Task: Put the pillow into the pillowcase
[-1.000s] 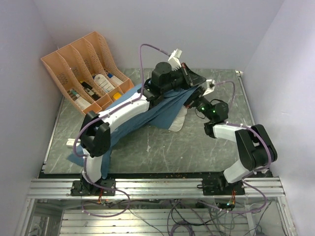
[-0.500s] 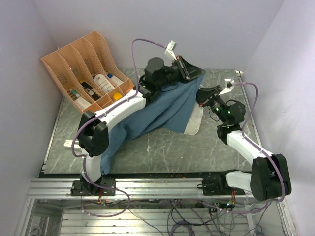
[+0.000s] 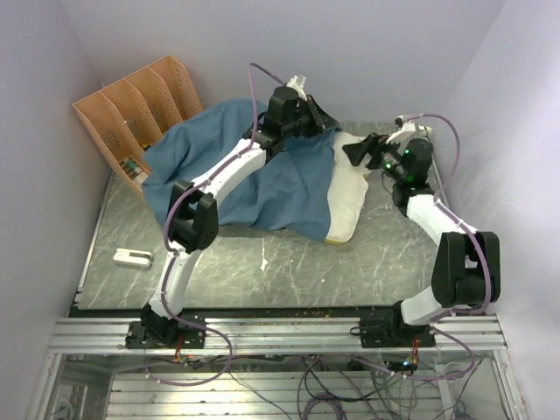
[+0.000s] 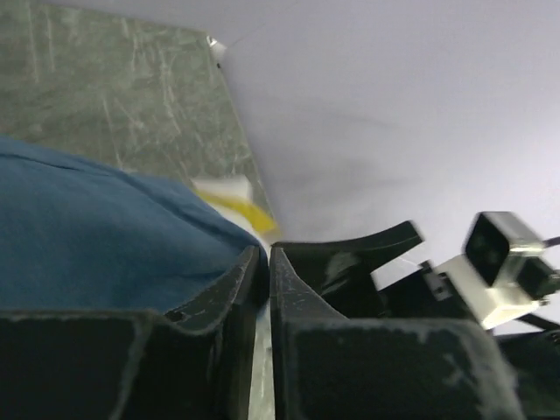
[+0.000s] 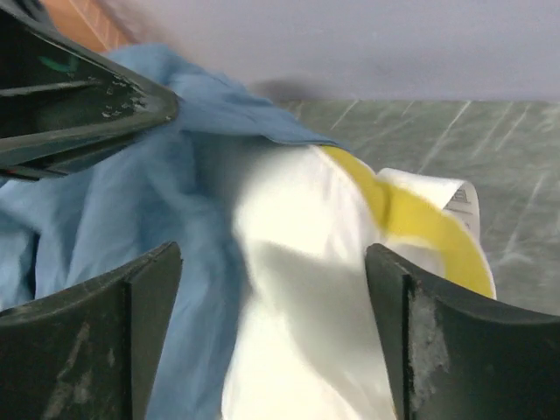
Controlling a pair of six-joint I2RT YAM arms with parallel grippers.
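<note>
- Left gripper (image 4: 265, 254) pinches the wrinkled blue fabric pillowcase (image 3: 262, 175) over the plump cream-white quilted pillow (image 3: 348, 197), probably to sheath it.
- Right gripper (image 5: 273, 254), open, faces the pillow.

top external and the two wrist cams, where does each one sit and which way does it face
Top external: above and behind the arm bases, looking down on the grey marbled table; both arms show whole.
Left wrist: on the left arm, looking along the shut left gripper over the blue fabric pillowcase toward the table's far right corner.
Right wrist: on the right arm, facing leftward past the open right gripper at the cream-white quilted pillow.
Shared: both wrist views show the pillowcase and the pillow's yellow edge.
</note>
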